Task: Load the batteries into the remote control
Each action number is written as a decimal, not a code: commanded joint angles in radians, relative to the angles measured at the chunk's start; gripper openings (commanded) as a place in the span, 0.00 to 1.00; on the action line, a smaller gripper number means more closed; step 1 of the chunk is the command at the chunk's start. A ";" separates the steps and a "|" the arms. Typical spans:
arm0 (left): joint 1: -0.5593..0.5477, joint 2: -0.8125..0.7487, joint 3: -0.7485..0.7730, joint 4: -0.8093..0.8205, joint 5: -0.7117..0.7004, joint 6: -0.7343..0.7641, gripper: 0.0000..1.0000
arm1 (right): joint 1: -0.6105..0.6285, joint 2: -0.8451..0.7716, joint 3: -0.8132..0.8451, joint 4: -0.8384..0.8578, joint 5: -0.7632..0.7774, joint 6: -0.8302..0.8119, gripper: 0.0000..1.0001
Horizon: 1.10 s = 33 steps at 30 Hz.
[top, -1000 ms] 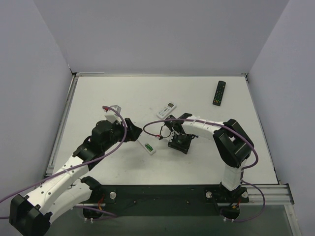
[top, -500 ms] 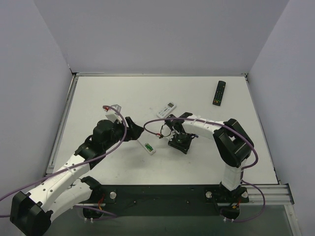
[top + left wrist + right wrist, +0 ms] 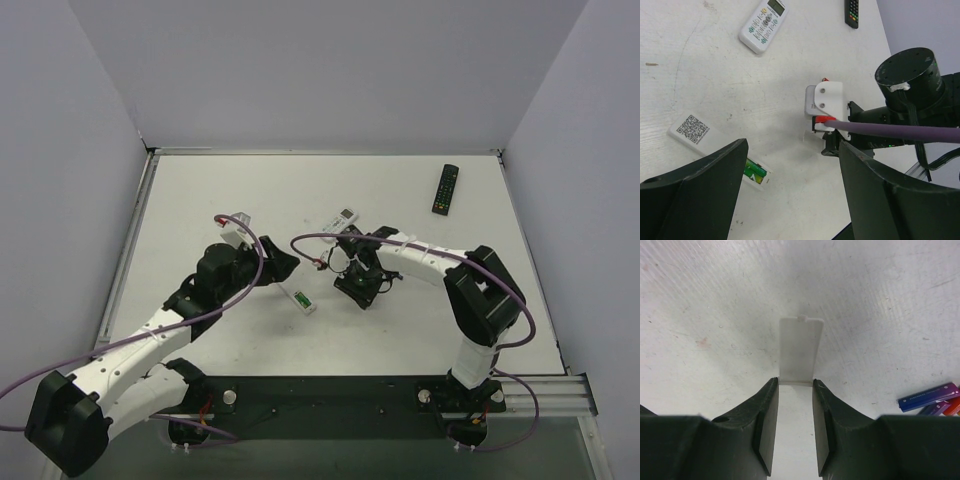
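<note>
Left claw [image 3: 285,266]: released, jaws spread wide, nothing between them. Over the last second we see it push forward and to the right, and it now hangs just beside the remote control.

Remote control [image 3: 692,131]: it lies flat on the table [image 3: 200,190] between the two arms, label side up, with the compartment at one end uncovered. It has not shifted in that second.

Batteries [image 3: 754,173]: we see green inside the open compartment. We judge the cells are seated, though we cannot count both from these views.

Wide remote [image 3: 764,24]: it sits farther back on the table, apart from ours and untouched.

Right claw [image 3: 795,385]: clenched on the battery cover [image 3: 800,347], a thin white plate pinched by its long edges with the small tab pointing away. The jaws have just drawn in a little, and the claw has edged left toward the remote control. It stays apart from it.

Blue and purple cells [image 3: 929,395]: they lie loose on the table to the right of the right claw and are not ours.

Black remote [image 3: 445,188]: it sits at the far right, well apart.

Meaning: we judge loading is nearly done. With the cover freshly gripped and the left claw arriving, closing the compartment looks like the next step.
</note>
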State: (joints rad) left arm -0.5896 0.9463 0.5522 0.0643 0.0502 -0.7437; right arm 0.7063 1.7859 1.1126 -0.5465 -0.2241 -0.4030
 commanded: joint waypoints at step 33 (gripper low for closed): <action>-0.091 0.341 0.098 0.358 0.146 -0.037 0.71 | -0.022 -0.319 -0.025 0.263 -0.230 0.283 0.00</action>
State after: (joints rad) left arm -0.6659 1.2579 0.6029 0.3439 0.1905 -0.8162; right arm 0.6815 1.5146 1.1030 -0.3210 -0.4179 -0.1558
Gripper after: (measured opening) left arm 0.751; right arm 0.259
